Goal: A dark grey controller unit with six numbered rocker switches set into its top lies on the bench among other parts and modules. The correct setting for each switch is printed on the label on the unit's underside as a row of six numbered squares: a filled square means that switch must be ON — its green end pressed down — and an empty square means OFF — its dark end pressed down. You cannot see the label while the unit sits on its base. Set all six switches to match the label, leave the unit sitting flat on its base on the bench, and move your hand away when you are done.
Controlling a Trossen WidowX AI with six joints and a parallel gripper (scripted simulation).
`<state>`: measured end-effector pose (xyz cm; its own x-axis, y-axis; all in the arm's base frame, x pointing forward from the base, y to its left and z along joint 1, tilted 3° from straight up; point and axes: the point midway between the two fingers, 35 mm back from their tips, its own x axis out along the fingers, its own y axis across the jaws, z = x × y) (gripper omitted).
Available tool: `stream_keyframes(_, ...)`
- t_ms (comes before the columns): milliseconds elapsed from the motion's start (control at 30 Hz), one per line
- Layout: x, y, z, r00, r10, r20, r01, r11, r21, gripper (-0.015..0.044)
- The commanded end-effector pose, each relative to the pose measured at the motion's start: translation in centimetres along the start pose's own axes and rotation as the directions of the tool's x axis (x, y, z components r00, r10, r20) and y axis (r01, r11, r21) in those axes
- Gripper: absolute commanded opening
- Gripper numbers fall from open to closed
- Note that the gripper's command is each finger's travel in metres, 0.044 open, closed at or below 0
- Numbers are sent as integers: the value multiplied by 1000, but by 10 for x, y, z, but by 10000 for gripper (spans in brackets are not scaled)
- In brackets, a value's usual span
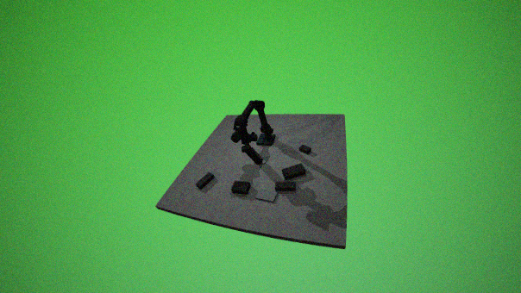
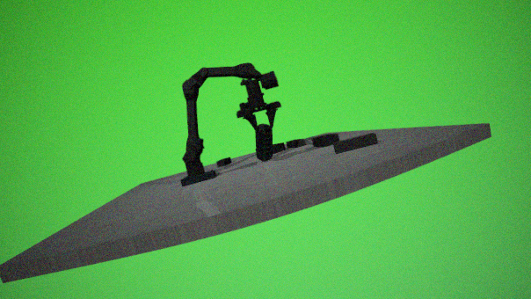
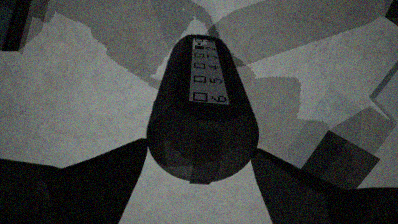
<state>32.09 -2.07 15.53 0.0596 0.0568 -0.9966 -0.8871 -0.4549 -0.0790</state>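
Observation:
The dark controller unit point(image 1: 253, 155) point(image 2: 264, 145) point(image 3: 175, 117) hangs steeply tilted, nearly end-on, from my gripper point(image 1: 246, 146) point(image 2: 263, 127) point(image 3: 200, 150). The gripper is shut on it, one finger on each side near its upper end. Whether its lower end touches the bench I cannot tell. The pale label point(image 3: 206, 87) faces the wrist camera, with number 6 nearest. Squares 6, 5 and 4 look empty. Square 2 looks filled. Square 3 looks empty but is blurred, and square 1 at the far end is unreadable. The rocker switches are hidden from the wrist camera and unreadable in the top and exterior views.
Several dark modules lie on the bench point(image 1: 207, 202) point(image 2: 167, 237), including a block point(image 1: 241, 187), a larger block point(image 1: 294, 171), a long one point(image 1: 205, 180) and a small one point(image 1: 304, 149) point(image 2: 224, 162). A thin pale plate point(image 1: 266, 196) lies between two blocks.

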Motion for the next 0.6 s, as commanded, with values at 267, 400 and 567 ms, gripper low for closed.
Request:
stream_keyframes(267,8,1,-10,1000,12,-2,-12,1000,-2,337)
stream_keyframes(400,9,1,-13,1000,12,-2,-12,1000,-2,337)
stream_keyframes(567,11,1,-16,1000,12,-2,-12,1000,-2,338)
